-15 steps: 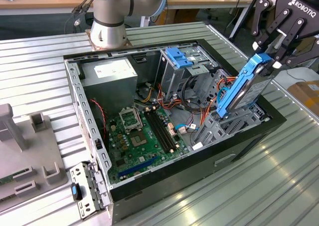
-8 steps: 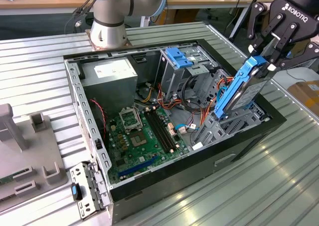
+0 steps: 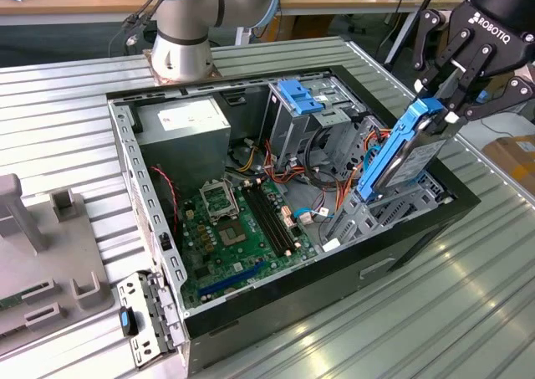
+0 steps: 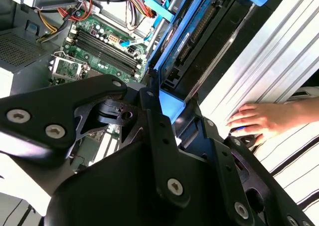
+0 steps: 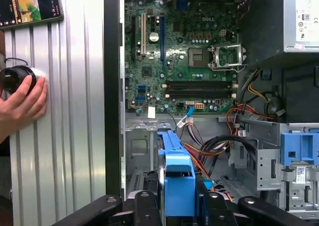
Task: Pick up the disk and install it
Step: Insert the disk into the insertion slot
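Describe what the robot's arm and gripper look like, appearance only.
The arm is made of rounded silver-grey metal joints with a pale blue cap, and black cables run beside it. The gripper is matt black, built of angular links joined by silver screws, with white lettering on its body.

My gripper (image 3: 447, 103) clamps the upper end of the disk (image 3: 401, 157), which leans tilted with its lower end in the bay (image 3: 393, 207) on the side of the open computer case (image 3: 125, 145) at the exterior view's right. Inside, the motherboard (image 3: 238, 228) lies on the floor, with the power supply (image 3: 184, 128) behind it and the drive cage (image 3: 292, 115) between power supply and disk. A person's hand (image 5: 22, 104) rests on the table (image 3: 418, 312) beside the case.
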{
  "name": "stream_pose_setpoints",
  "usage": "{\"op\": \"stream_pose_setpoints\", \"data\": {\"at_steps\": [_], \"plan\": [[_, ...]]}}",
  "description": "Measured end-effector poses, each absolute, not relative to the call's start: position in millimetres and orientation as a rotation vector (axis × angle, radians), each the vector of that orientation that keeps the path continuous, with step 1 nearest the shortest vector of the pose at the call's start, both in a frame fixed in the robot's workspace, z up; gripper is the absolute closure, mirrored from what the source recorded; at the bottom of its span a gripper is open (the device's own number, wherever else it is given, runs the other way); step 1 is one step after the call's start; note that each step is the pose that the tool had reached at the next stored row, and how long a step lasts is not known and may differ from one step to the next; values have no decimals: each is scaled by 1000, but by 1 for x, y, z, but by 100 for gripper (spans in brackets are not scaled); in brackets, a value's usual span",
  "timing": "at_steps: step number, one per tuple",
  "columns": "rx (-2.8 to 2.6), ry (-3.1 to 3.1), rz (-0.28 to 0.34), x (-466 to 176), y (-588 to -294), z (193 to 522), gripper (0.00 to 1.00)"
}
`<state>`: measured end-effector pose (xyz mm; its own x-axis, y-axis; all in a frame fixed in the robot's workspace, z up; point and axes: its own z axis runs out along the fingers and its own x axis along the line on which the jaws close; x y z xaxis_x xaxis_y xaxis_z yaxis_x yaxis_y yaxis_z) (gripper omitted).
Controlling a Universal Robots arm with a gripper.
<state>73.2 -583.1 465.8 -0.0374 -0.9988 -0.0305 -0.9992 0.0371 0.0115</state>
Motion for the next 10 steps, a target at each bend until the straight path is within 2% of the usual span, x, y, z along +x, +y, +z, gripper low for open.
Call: {"op": "stream_pose_setpoints", "data": {"at_steps": [10], "plan": [[-2186,2237,46,73,-584,447,64]]}}
